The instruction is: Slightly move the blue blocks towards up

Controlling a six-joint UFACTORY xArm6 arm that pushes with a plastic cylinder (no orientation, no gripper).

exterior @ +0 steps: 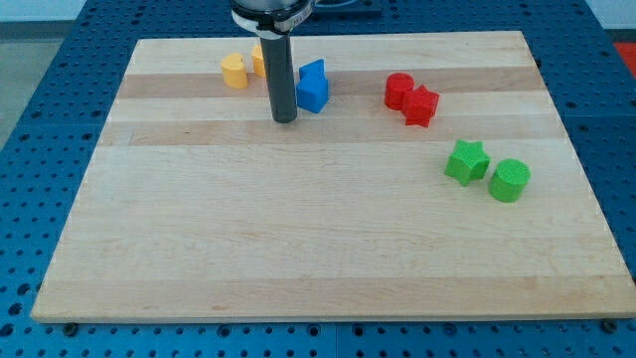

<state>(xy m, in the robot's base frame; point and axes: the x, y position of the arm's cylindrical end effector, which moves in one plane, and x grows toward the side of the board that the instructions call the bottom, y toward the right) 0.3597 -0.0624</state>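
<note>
Two blue blocks sit together near the view's top, left of centre: one blue block (312,93) in front and another blue block (316,70) just behind it, shapes hard to make out. My rod comes down from the view's top, and my tip (284,119) rests on the board just to the left of and slightly below the front blue block, close to it or touching it. The rod hides part of the blocks behind it.
A yellow block (234,71) and a second yellow block (258,58), partly hidden by the rod, lie left of the blue ones. A red cylinder (398,89) and red star (421,104) sit to the right. A green star (466,161) and green cylinder (509,180) lie lower right. The wooden board (298,249) rests on a blue pegboard.
</note>
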